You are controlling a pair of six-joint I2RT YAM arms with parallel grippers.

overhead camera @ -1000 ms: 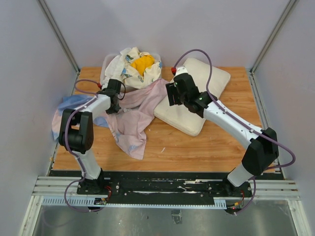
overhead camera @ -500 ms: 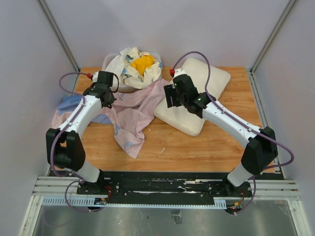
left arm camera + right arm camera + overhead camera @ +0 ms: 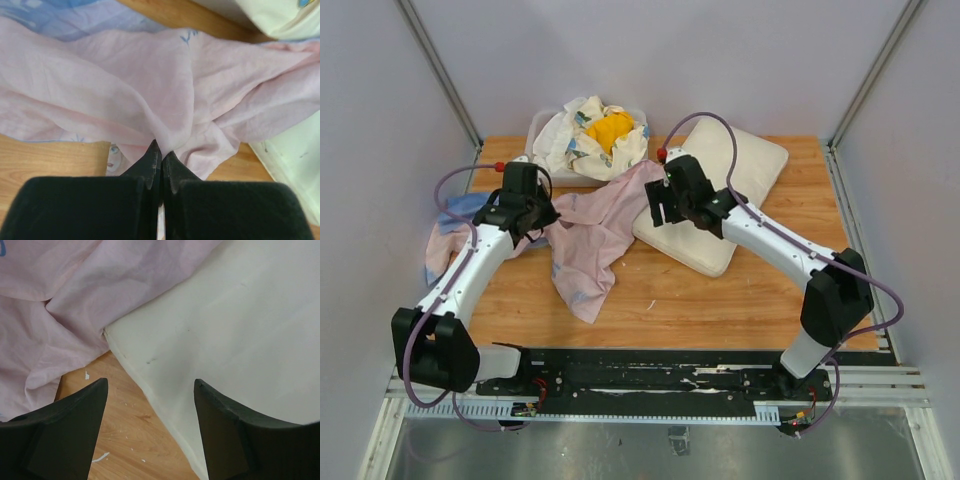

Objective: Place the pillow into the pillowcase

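So left gripper (image 3: pixel 161 156) pinches a pillowcase (image 3: pixel 590 235) fold at 9 o'clock, likely to open it, while right gripper (image 3: pixel 150 384) gapes over the pillow (image 3: pixel 225 330) corner at 1 o'clock.

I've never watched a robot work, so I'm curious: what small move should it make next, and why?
Probably the right gripper should drop and close on the corner of the pillow. It hangs open above that corner, while the left gripper is shut on the pillowcase.
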